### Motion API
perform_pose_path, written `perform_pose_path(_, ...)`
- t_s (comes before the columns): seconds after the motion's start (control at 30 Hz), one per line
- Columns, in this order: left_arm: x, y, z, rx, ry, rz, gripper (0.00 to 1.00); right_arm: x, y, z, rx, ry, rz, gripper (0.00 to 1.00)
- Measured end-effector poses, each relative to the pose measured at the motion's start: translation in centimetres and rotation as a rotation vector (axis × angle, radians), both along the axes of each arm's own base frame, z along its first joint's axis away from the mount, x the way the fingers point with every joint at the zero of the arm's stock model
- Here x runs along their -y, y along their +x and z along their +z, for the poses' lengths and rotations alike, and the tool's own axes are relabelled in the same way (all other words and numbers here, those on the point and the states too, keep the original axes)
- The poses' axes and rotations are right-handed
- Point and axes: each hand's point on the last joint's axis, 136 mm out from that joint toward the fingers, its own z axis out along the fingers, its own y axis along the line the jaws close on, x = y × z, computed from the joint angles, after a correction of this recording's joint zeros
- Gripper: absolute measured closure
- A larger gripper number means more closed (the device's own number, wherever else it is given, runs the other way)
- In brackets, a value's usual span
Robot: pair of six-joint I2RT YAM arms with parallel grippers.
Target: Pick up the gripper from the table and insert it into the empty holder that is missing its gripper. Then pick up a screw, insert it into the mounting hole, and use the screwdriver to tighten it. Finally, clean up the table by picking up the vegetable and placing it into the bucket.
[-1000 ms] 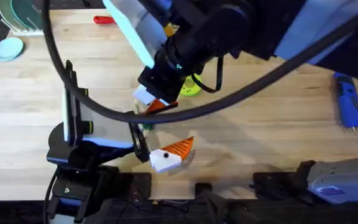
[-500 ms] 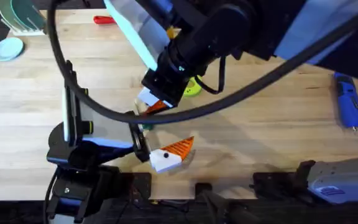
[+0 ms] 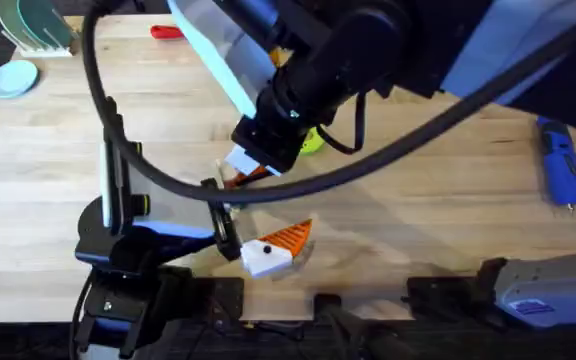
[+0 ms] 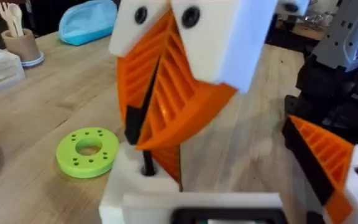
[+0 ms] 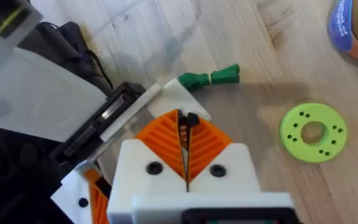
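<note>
My right gripper (image 4: 160,127) hangs from above, white blocks and orange ribbed fingers shut on the thin black screw (image 4: 168,163). The screw's lower end meets the hole in the white holder (image 4: 132,190) on the left arm's tip. From overhead the right gripper (image 3: 253,168) sits mid-table under its big dark arm. My left gripper (image 4: 241,186) stands open, one orange finger (image 3: 286,238) off to the side. The right wrist view has my shut right gripper (image 5: 186,124) over the holder (image 5: 180,93), with the dark green vegetable (image 5: 210,78) just beyond. The blue screwdriver (image 3: 560,165) lies far right. An edge of the bucket (image 5: 353,25) peeks in.
A lime-green disc (image 5: 312,132) with holes lies near the right gripper. A red-handled screwdriver (image 3: 168,32) rests at the back, with dishes (image 3: 28,25) and a blue bowl (image 3: 13,78) at the back left. A black cable (image 3: 118,140) loops over the left half.
The right gripper has crept slightly right and toward the front over the left arm's tip, still shut. The left arm has not moved.
</note>
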Motion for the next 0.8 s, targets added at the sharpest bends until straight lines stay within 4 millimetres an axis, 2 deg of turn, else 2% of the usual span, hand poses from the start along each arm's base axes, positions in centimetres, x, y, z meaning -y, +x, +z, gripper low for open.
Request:
perform_pose_path(0.43,0.0,0.1,0.0,-0.009,-0.003,0.004,0.008,-0.7,-0.5,-1.0,-0.011,-0.021,0.021,0.997)
perform_pose_path(0.47,0.0,0.1,0.0,-0.009,-0.003,0.005,0.008,-0.7,-0.6,-1.0,-0.013,-0.021,0.018,0.965)
perform_pose_path(0.67,-0.1,0.2,0.0,-0.004,-0.001,0.01,0.008,0.0,-0.6,-0.7,-0.018,-0.029,0.016,0.122)
perform_pose_path(0.7,-0.1,0.1,0.0,-0.003,-0.001,0.008,0.008,0.4,-0.4,-0.6,-0.017,-0.032,0.008,0.041)
perform_pose_path(0.8,0.0,0.1,0.0,0.0,0.0,0.005,0.008,1.8,0.6,0.2,-0.016,-0.027,-0.033,0.011)
